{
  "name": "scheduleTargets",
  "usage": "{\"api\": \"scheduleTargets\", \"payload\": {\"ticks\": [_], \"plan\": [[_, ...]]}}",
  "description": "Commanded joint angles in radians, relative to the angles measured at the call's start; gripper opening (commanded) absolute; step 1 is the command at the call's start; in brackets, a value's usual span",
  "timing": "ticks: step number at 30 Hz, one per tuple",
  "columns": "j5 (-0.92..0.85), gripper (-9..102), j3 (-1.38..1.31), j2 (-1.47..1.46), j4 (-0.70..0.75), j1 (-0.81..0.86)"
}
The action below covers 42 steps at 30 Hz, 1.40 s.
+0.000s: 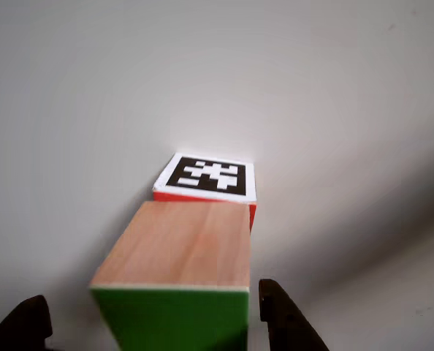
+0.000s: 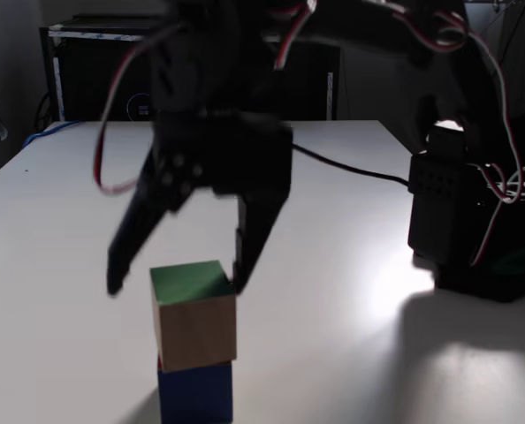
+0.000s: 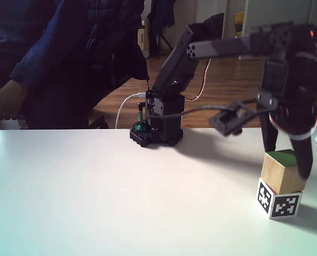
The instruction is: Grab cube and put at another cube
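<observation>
In both fixed views the cube [image 2: 194, 318] sits on top of another cube [image 2: 196, 393], shifted a little off square, and the pair stands on the worktop [image 2: 333, 353]. The hand [image 2: 174, 284] hangs just above, its fingers [image 2: 255, 231] spread to either side of the cube's top. In a fixed view the stack [image 3: 280, 186] is at the right, the arm's base [image 3: 157, 125] behind and left of it, and a person's hand [image 3: 6, 104] at the far left beyond the worktop's edge.

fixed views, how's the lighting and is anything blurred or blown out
In a fixed view the gripper is a backlit, blurred silhouette, with glare on the table; in the other fixed view the green-faced cube and marker cube read clearly.
</observation>
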Motion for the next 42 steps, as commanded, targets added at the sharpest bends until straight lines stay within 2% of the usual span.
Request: {"api": "scheduleTargets", "payload": {"ticks": [1,6,9,11,13,16,20,24,30,33,36,42], "plan": [[-0.012,43,0.069,0.193,0.002,-0.029],[-0.02,43,0.337,0.545,0.002,-0.078],[-0.046,41,0.511,0.815,-0.002,-0.048],[-0.095,39,0.634,1.005,-0.025,0.025],[-0.166,33,0.776,1.19,-0.078,0.13],[-0.275,20,1.043,1.46,-0.207,0.333],[-0.396,12,1.41,1.744,-0.37,0.535],[-0.448,4,1.663,1.885,-0.456,0.618],[-0.451,2,2.008,2.2,-0.502,0.666],[-0.454,2,2.125,2.233,-0.515,0.684],[-0.477,2,2.215,2.235,-0.532,0.669],[-0.503,0,2.214,2.235,-0.515,0.652]]}}
